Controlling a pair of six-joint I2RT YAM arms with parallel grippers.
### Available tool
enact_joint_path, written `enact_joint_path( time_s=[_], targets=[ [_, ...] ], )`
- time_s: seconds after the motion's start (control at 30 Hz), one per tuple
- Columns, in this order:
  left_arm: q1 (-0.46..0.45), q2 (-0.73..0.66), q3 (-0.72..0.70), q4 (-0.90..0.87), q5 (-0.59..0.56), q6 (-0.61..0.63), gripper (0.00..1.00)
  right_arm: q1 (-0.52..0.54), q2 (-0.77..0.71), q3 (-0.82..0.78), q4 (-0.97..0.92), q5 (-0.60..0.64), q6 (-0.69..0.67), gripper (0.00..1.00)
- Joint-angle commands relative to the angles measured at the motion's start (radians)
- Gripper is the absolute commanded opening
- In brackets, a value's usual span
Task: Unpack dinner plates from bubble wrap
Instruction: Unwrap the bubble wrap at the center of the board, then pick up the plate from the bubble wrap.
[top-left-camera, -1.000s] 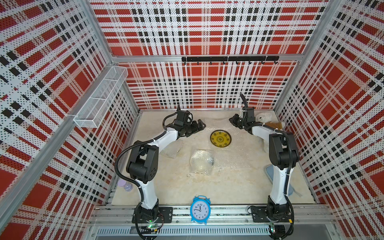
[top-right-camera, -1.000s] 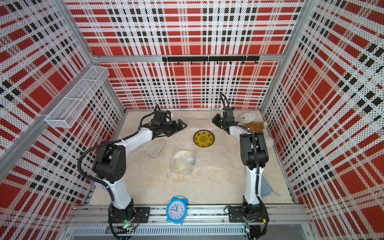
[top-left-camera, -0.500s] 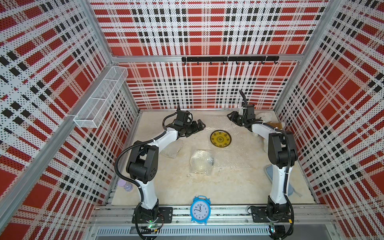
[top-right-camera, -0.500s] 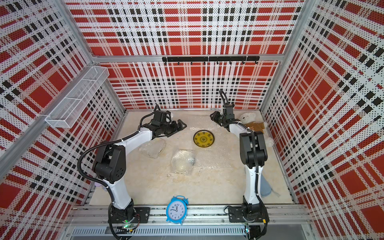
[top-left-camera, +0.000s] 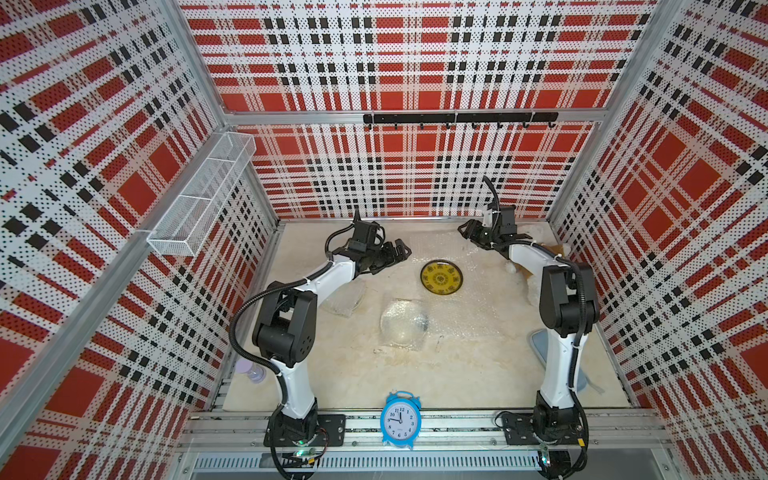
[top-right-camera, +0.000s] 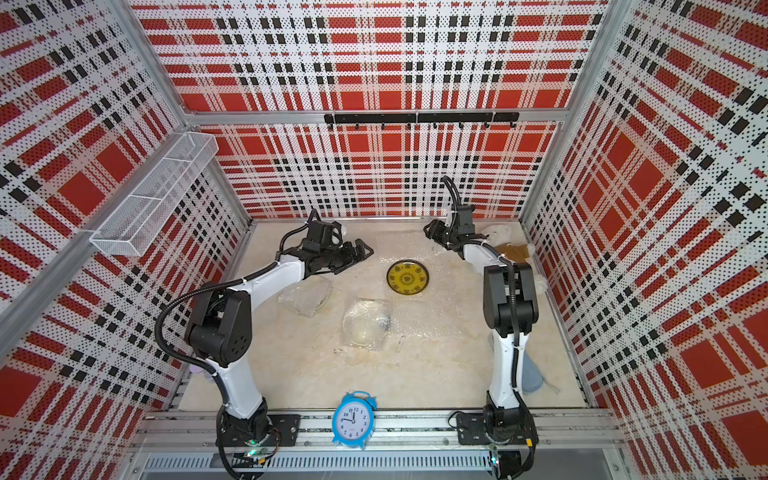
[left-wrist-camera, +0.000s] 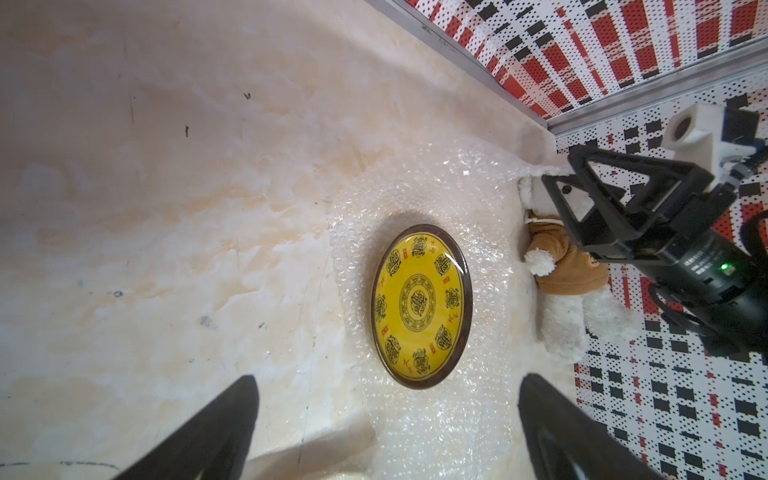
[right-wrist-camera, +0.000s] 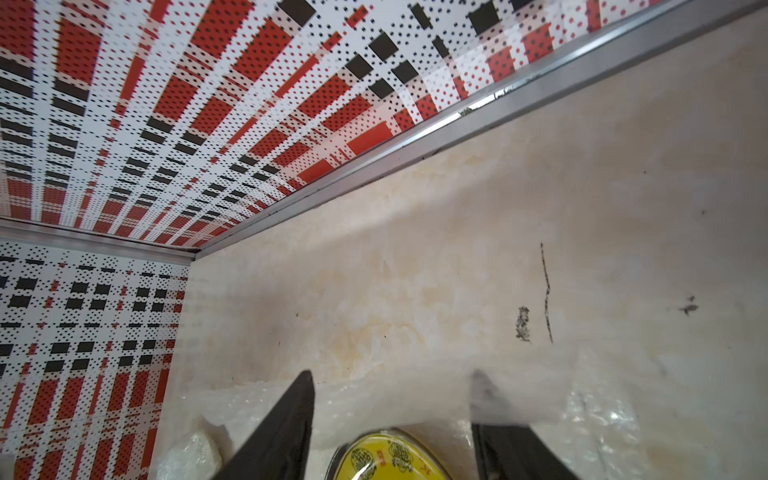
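**Inspector:** Starting at the left jaws: spread wide, empty. Right jaws parted, holding nothing.

**Clerk:** The plates?

**Inspector:** The yellow plate (top-left-camera: 441, 277) lies bare on flat bubble wrap (top-left-camera: 478, 291) between both jaws, toward the table's (top-left-camera: 374, 382) far edge. A wrapped plate (top-left-camera: 403, 322) sits mid-table, nearward of both. I judge the left jaws closer.

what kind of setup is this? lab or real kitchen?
Looks like a lab robot cell for data collection, not a home: two arms bolted to an aluminium rail, plaid perforated walls boxing in the table, and staged props, a clock and a plate on bubble wrap.
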Motion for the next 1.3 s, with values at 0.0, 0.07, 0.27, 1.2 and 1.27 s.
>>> enact_joint_path(
  time_s=[0.0, 0.07, 0.27, 1.2, 1.27],
  targets=[
    [0.01, -0.034, -0.005, 0.001, -0.007, 0.011, 1.0, -0.002, -0.046, 0.045, -0.009, -0.012, -0.06, 0.71],
    [0.012, -0.032, -0.002, 0.002, -0.004, 0.008, 0.99, -0.008, -0.044, 0.075, -0.037, -0.024, -0.079, 0.74],
    [0.017, -0.04, -0.005, 0.003, 0.0, 0.008, 0.99, -0.035, -0.088, 0.104, -0.081, -0.057, -0.112, 0.99],
    [0.03, -0.054, -0.06, 0.08, 0.051, -0.047, 0.99, 0.041, -0.309, -0.633, 0.153, -0.178, 0.052, 0.5],
    [0.029, -0.055, -0.061, 0.081, 0.048, -0.047, 0.99, 0.043, -0.302, -0.633, 0.144, -0.161, 0.055, 0.5]
  ],
)
